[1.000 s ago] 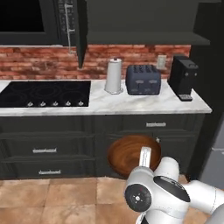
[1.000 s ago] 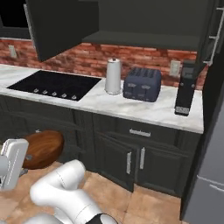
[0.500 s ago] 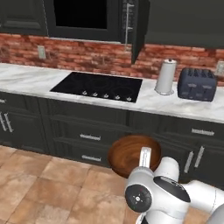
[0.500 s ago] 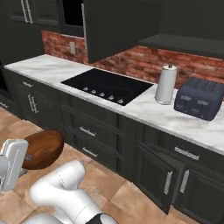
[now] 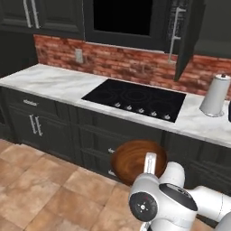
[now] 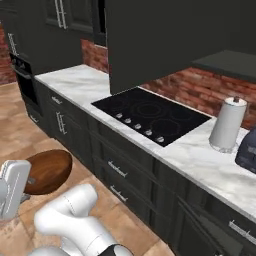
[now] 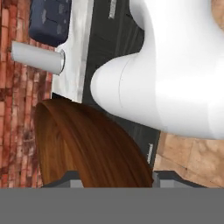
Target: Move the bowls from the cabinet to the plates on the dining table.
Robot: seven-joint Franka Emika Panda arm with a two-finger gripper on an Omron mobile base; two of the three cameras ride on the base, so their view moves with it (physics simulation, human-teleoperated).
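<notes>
We see our gripper (image 7: 109, 177) clamped on a reddish-brown wooden bowl (image 5: 135, 160), a finger on either side of its wall at the bottom of the hand view, so the jaws stand partway apart with the bowl between them. In the left base view the bowl hangs in the air at about 6 o'clock, tipped on edge so its hollow faces us, above the tan tile floor (image 5: 49, 189) and in front of the dark lower drawers (image 5: 103, 135). In the right base view the same bowl (image 6: 47, 171) sits at about 8 o'clock, well apart from the desk.

The marble desk (image 5: 49, 83) runs across the middle of the left base view, with a black cooktop (image 5: 135, 99) set into it near the centre. A paper towel roll (image 5: 214, 95) stands upright at 3 o'clock, just beside the cooktop's right end. A red brick backsplash (image 5: 117, 63) lies behind. Dark wall cabinets (image 5: 40, 18) hang at 11 o'clock, and one cabinet door (image 5: 187, 38) stands open at 1 o'clock.
</notes>
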